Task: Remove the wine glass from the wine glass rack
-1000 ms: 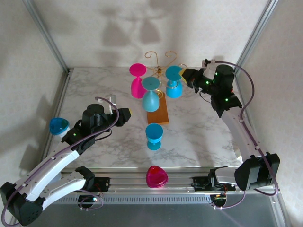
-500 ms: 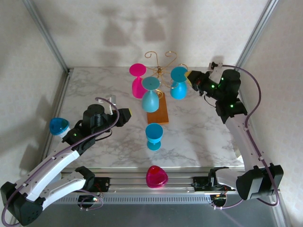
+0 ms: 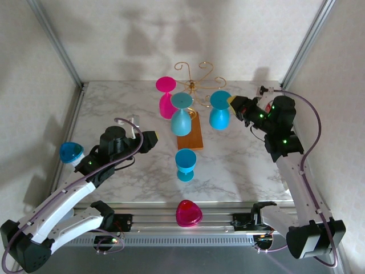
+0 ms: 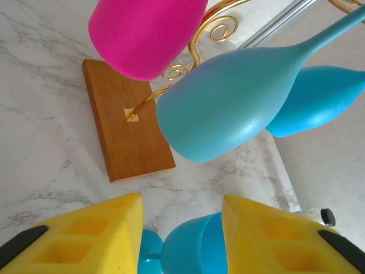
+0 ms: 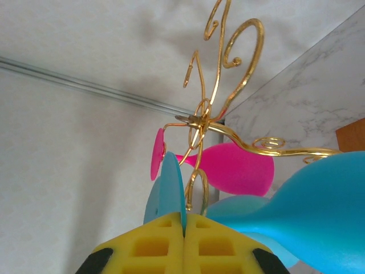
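Right tool (image 3: pixel 231 101) is clamping shut on the foot of the blue wine glass (image 3: pixel 219 117), which is hanging upside down just right of the wine glass rack (image 3: pixel 191 138). Left tool (image 3: pixel 154 138) is hovering over the worktop (image 3: pixel 239 154), fingers apart.

Overhead view: bright, even, warm-white light, nothing blown out. Soft, doubled shadows of the wine glass rack (image 3: pixel 194 85) and its glasses (image 3: pixel 166 105) lie on the back wall (image 3: pixel 171 34), upper centre, so the light comes from the near side. Marble table (image 3: pixel 114 108) matte, no glare. Left wrist view: teal glass (image 4: pixel 228 108) sharp, one small highlight on its bowl; pads (image 4: pixel 85 240) of the left gripper (image 4: pixel 181 200) soft along the bottom edge. Right wrist view: gold wire glints; wine glass (image 5: pixel 319 211) and right gripper (image 5: pixel 184 220) slightly soft, lower frame.
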You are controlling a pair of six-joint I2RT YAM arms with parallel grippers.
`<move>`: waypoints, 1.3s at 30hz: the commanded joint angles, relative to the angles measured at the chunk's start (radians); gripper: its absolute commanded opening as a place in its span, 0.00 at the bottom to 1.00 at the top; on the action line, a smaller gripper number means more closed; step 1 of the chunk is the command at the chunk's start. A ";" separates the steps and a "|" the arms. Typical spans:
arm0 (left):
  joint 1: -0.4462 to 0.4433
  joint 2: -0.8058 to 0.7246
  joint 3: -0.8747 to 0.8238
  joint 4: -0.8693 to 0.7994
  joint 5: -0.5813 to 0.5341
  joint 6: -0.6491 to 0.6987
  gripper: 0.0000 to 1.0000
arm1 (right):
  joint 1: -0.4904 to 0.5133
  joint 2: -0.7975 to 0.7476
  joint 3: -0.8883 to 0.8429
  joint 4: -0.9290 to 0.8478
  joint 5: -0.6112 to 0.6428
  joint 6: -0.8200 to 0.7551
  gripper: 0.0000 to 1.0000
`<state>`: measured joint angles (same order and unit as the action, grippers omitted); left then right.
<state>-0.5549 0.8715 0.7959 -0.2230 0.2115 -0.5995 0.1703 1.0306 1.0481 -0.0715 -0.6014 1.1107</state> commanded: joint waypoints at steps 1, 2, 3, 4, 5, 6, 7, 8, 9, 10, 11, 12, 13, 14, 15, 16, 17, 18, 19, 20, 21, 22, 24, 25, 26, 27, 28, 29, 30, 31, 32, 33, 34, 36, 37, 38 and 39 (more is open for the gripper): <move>-0.007 -0.031 0.003 -0.031 -0.004 -0.014 0.41 | -0.009 -0.053 -0.028 -0.031 0.013 -0.024 0.00; -0.007 -0.034 0.006 -0.042 -0.004 -0.015 0.41 | -0.010 -0.064 -0.036 -0.037 0.010 -0.024 0.00; -0.007 -0.038 0.009 -0.059 -0.004 -0.017 0.42 | -0.010 -0.079 -0.046 -0.043 0.003 -0.023 0.00; -0.006 -0.040 0.014 -0.076 -0.004 -0.017 0.42 | -0.010 -0.095 -0.056 -0.055 -0.001 -0.027 0.00; -0.007 -0.043 0.017 -0.092 -0.004 -0.019 0.42 | -0.010 -0.110 -0.062 -0.072 0.000 -0.034 0.00; -0.007 -0.048 0.021 -0.109 -0.007 -0.020 0.42 | -0.009 -0.130 -0.068 -0.096 -0.001 -0.044 0.00; -0.007 -0.051 0.025 -0.128 -0.009 -0.023 0.42 | -0.010 -0.150 -0.073 -0.122 -0.003 -0.057 0.00; -0.007 -0.055 0.029 -0.143 -0.012 -0.025 0.42 | -0.010 -0.166 -0.074 -0.145 -0.004 -0.071 0.00; -0.007 -0.058 0.033 -0.161 -0.017 -0.030 0.43 | -0.010 -0.184 -0.075 -0.172 -0.011 -0.088 0.00; -0.007 -0.061 0.038 -0.178 -0.019 -0.033 0.42 | -0.010 -0.203 -0.071 -0.199 -0.025 -0.104 0.00; -0.006 -0.064 0.041 -0.192 -0.020 -0.035 0.43 | -0.010 -0.216 -0.067 -0.226 -0.035 -0.118 0.00; -0.007 -0.067 0.047 -0.208 -0.021 -0.041 0.43 | -0.010 -0.234 -0.065 -0.249 -0.043 -0.126 0.00; -0.007 -0.069 0.050 -0.223 -0.024 -0.044 0.42 | -0.009 -0.253 -0.069 -0.262 -0.056 -0.130 0.00; -0.007 -0.071 0.054 -0.235 -0.027 -0.047 0.43 | -0.009 -0.268 -0.070 -0.274 -0.069 -0.136 0.00; -0.007 -0.074 0.059 -0.249 -0.031 -0.052 0.42 | -0.009 -0.279 -0.065 -0.291 -0.085 -0.144 0.00; -0.007 -0.077 0.063 -0.264 -0.035 -0.055 0.42 | -0.007 -0.288 -0.059 -0.295 -0.112 -0.153 0.00; -0.007 -0.077 0.066 -0.275 -0.039 -0.058 0.43 | -0.001 -0.295 -0.054 -0.299 -0.137 -0.157 0.00; -0.007 -0.078 0.073 -0.291 -0.044 -0.062 0.42 | 0.006 -0.297 -0.041 -0.318 -0.153 -0.163 0.00; -0.007 -0.078 0.079 -0.304 -0.044 -0.065 0.42 | 0.022 -0.301 -0.027 -0.342 -0.157 -0.176 0.00; -0.007 -0.078 0.084 -0.316 -0.045 -0.065 0.42 | 0.042 -0.303 -0.017 -0.360 -0.157 -0.190 0.00; -0.007 -0.078 0.091 -0.331 -0.051 -0.067 0.42 | 0.064 -0.306 -0.001 -0.392 -0.147 -0.209 0.00; -0.007 -0.079 0.096 -0.346 -0.061 -0.073 0.42 | 0.091 -0.308 0.012 -0.417 -0.133 -0.225 0.00; -0.007 -0.083 0.105 -0.375 -0.079 -0.084 0.42 | 0.135 -0.313 0.028 -0.429 -0.122 -0.229 0.00; -0.007 -0.086 0.109 -0.392 -0.090 -0.088 0.42 | 0.158 -0.318 0.028 -0.421 -0.121 -0.224 0.00; -0.007 -0.088 0.112 -0.407 -0.102 -0.090 0.42 | 0.176 -0.320 0.031 -0.417 -0.117 -0.224 0.00; -0.007 -0.091 0.115 -0.423 -0.113 -0.092 0.42 | 0.196 -0.320 0.033 -0.414 -0.113 -0.225 0.00; -0.007 -0.095 0.118 -0.439 -0.120 -0.095 0.42 | 0.217 -0.317 0.036 -0.413 -0.108 -0.228 0.00; -0.007 -0.099 0.121 -0.450 -0.123 -0.097 0.42 | 0.240 -0.314 0.041 -0.408 -0.097 -0.231 0.00; -0.007 -0.104 0.125 -0.460 -0.127 -0.101 0.42 | 0.266 -0.307 0.045 -0.403 -0.085 -0.234 0.00; -0.007 -0.111 0.130 -0.470 -0.132 -0.104 0.42 | 0.298 -0.298 0.055 -0.403 -0.073 -0.240 0.00; -0.007 -0.117 0.132 -0.478 -0.138 -0.108 0.42 | 0.328 -0.290 0.066 -0.404 -0.062 -0.248 0.00; -0.007 -0.122 0.135 -0.490 -0.148 -0.110 0.42 | 0.361 -0.279 0.081 -0.407 -0.044 -0.257 0.00; -0.007 -0.129 0.137 -0.501 -0.156 -0.114 0.43 | 0.397 -0.268 0.094 -0.409 -0.022 -0.265 0.00; -0.007 -0.136 0.140 -0.522 -0.164 -0.120 0.43 | 0.460 -0.243 0.116 -0.406 0.008 -0.280 0.00; -0.005 -0.140 0.142 -0.532 -0.167 -0.122 0.43 | 0.495 -0.227 0.129 -0.404 0.025 -0.291 0.00; -0.005 -0.142 0.144 -0.540 -0.168 -0.124 0.44 | 0.522 -0.211 0.139 -0.399 0.038 -0.298 0.00; -0.005 -0.145 0.146 -0.547 -0.170 -0.126 0.44 | 0.553 -0.193 0.151 -0.389 0.049 -0.308 0.00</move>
<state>-0.5549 0.7387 0.9119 -0.7090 0.0780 -0.7074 0.6636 0.8078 1.1522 -0.4866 -0.6106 0.8520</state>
